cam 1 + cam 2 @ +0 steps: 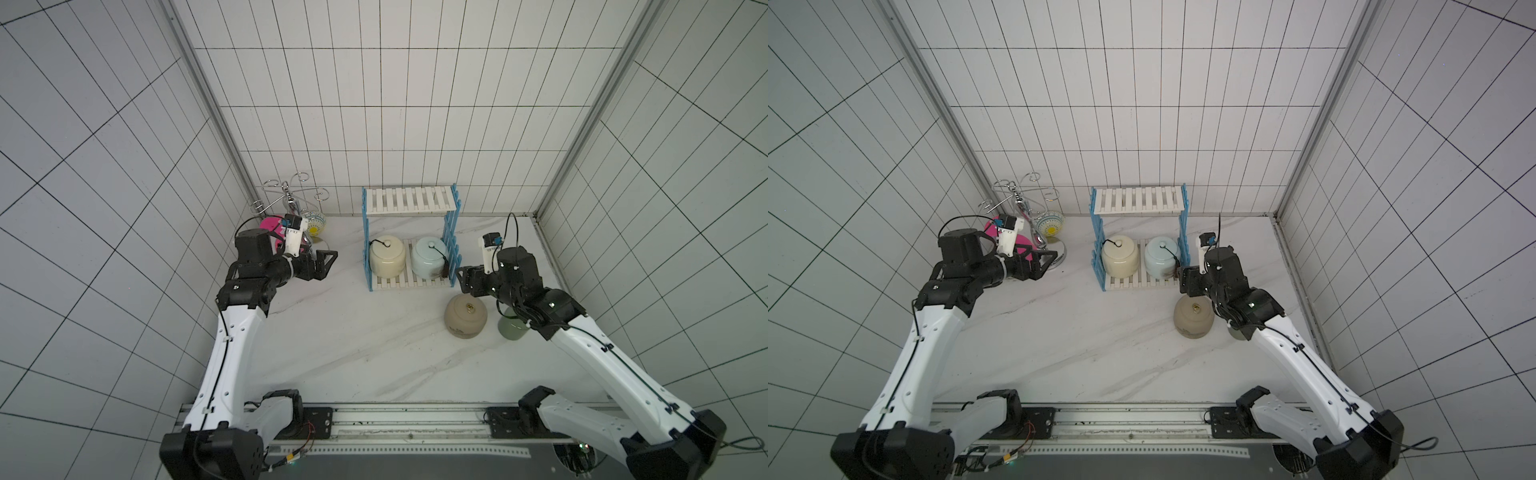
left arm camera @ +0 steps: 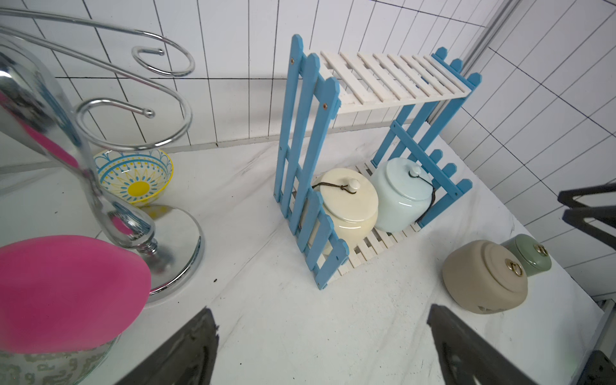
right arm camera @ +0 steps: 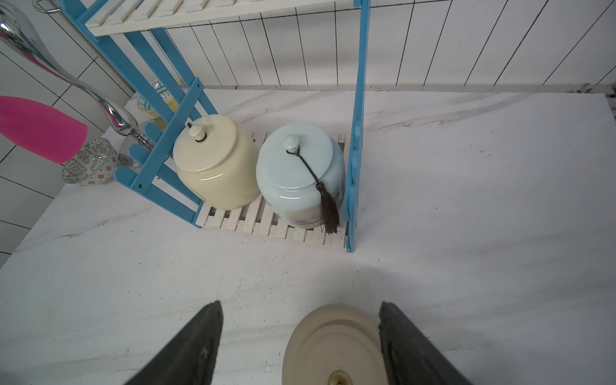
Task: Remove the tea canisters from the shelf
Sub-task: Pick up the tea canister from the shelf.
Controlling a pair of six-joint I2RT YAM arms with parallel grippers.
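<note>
Marble tabletop (image 1: 353, 353) holding tan canister (image 1: 465, 318), green canister (image 1: 510, 328), set aside to keep shelf (image 1: 409, 199) front free; cream canister (image 1: 386, 255), pale blue canister (image 1: 429, 257) awaiting removal on lower tier. Right gripper (image 3: 299, 304), left gripper (image 2: 320, 308) spread, empty.

Cream canister (image 1: 386, 257) and blue canister (image 1: 430, 259) fill the shelf's (image 1: 409, 200) bottom tier; tan canister (image 1: 465, 320), green canister (image 1: 509, 330) stand outside, seemingly upright.

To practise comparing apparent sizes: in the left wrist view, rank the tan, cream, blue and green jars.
Largest: tan jar, though not nearest the camera.
Then: cream jar and blue jar, about alike.
Smallest: green jar.
</note>
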